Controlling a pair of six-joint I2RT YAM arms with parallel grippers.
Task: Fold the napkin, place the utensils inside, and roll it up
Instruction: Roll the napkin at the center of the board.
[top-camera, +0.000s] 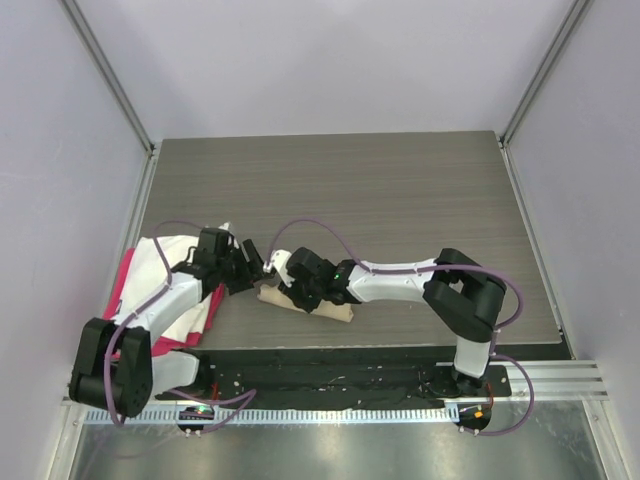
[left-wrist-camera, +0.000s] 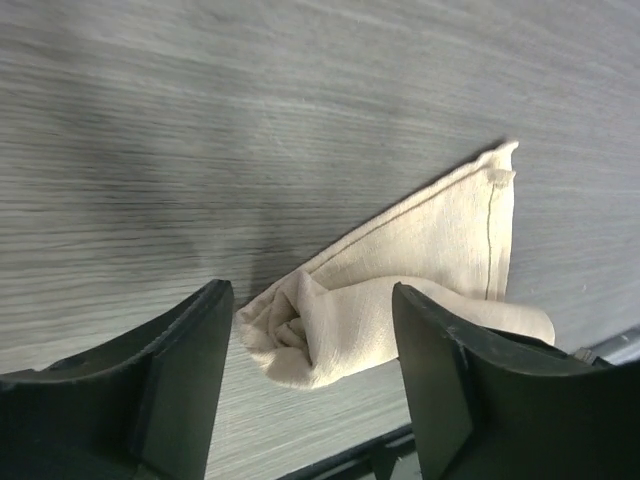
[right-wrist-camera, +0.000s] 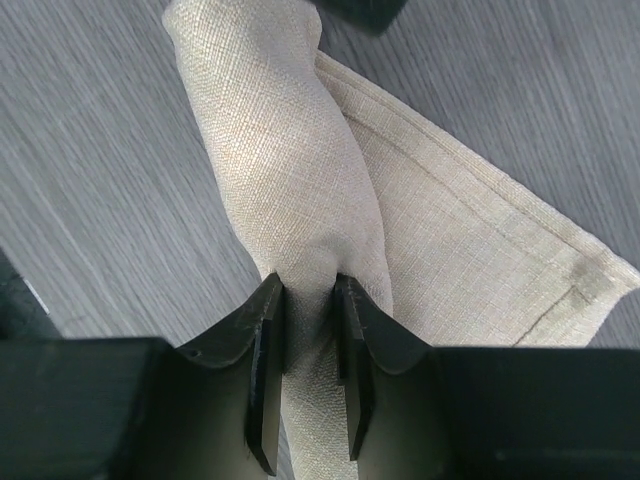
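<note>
The napkin lies rolled into a short beige bundle on the grey wood-grain tabletop, near the front edge and a little left of centre, its long axis slanting slightly down to the right in the overhead view. One flat hemmed corner of the cloth sticks out from under the roll and rests on the tabletop.

The right hand is pressed in on the roll. Its two fingers pinch the cloth between them, and the fabric bulges above the grip. Seen from above, this grip falls on the left part of the bundle, with the right end of the roll left bare.

The left hand is spread wide at the left end of the roll. In its wrist view the twisted end of the napkin sits between and just beyond the two fingers; whether either finger touches the cloth cannot be told.

To the left, under the left arm, a white cloth lies on top of a pink-red cloth, apart from the napkin.
</note>
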